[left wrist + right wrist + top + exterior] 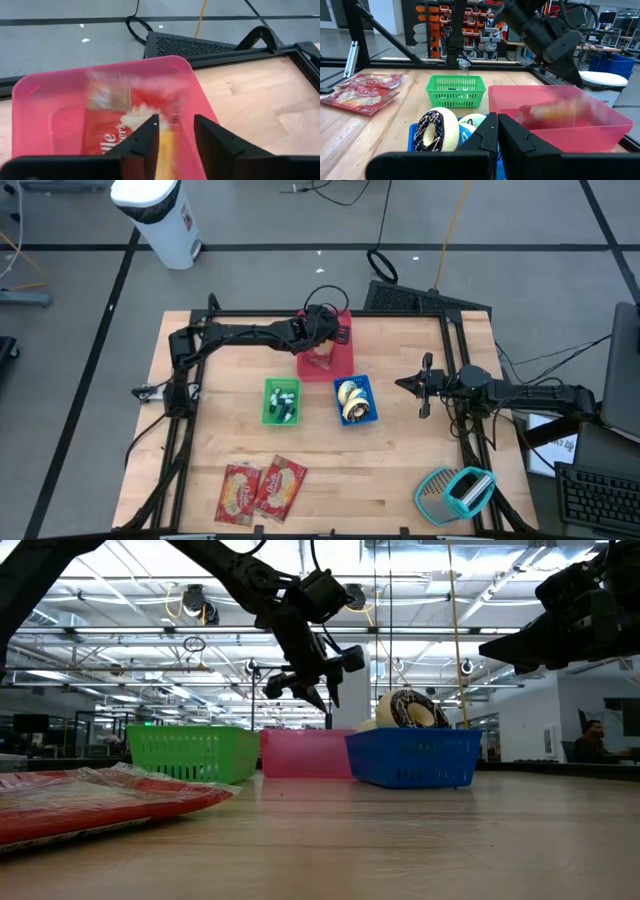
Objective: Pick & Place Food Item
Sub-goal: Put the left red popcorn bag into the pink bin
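Broadly, a wooden table [400, 480] framed by dark rails, with three small baskets grouped near its middle. Left arm stretched across from its corner post, left gripper [322, 332] poised over the pink basket [340, 365] at the far side, pointing down into it; fingers [145, 142] parted a little in the wrist view, nothing seen between them. Inside the pink basket, a red snack packet [107, 127] with white lettering and a clear end, still falling to the basket floor just ahead of those fingers, blurred in the picture. Right arm folded back at the table's right edge, right gripper [425, 385] held level and well apart from the baskets, jaws pressed together on nothing. Green basket [281, 402] just in front of the pink one toward the near side, holding some small dark and pale items too small to tell. Blue basket [357, 401] beside the green one, holding a chocolate-iced doughnut [432, 131] and a pale one [472, 121] behind it. Near the front edge on the left, two more red packets [260, 490] lying flat, side by side and overlapping. At the front right corner, a teal and grey object [455, 495], not identifiable.
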Controlling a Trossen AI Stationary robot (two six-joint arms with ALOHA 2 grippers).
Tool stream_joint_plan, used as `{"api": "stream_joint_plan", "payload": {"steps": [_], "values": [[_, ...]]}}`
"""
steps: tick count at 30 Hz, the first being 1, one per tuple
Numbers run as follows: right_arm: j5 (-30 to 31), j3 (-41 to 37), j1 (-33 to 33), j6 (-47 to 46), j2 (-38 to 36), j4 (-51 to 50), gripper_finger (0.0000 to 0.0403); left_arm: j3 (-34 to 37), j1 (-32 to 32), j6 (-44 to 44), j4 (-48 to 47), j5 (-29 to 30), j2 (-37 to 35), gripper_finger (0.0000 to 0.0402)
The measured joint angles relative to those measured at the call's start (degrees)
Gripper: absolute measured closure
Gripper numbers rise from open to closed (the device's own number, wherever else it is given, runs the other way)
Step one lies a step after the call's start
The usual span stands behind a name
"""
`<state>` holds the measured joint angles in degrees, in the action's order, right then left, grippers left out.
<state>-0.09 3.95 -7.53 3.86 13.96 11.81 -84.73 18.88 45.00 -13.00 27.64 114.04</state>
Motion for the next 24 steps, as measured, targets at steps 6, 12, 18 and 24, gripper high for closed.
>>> {"api": "stream_joint_plan", "payload": {"steps": [6,12,18,24], "values": [[0.01,0.01,0.01,0.0,-0.01,0.0,0.0399,0.0,0.06,-3.86,-0.2,-0.46,-0.48,0.0236],[0.01,0.0,0.02,0.0,0.0,0.0,0.0399,0.02,-0.81,-10.7,-1.59,-5.4,-7.46,0.0213],[0.01,0.0,0.02,0.0,0.0,-0.02,0.0399,-0.01,-8.35,-13.53,-9.15,-7.06,-18.72,0.0211],[-0.01,0.01,0.0,0.0,-0.01,0.0,0.0398,-0.02,-21.47,-9.32,-22.02,-3.76,-26.35,0.0211]]}}
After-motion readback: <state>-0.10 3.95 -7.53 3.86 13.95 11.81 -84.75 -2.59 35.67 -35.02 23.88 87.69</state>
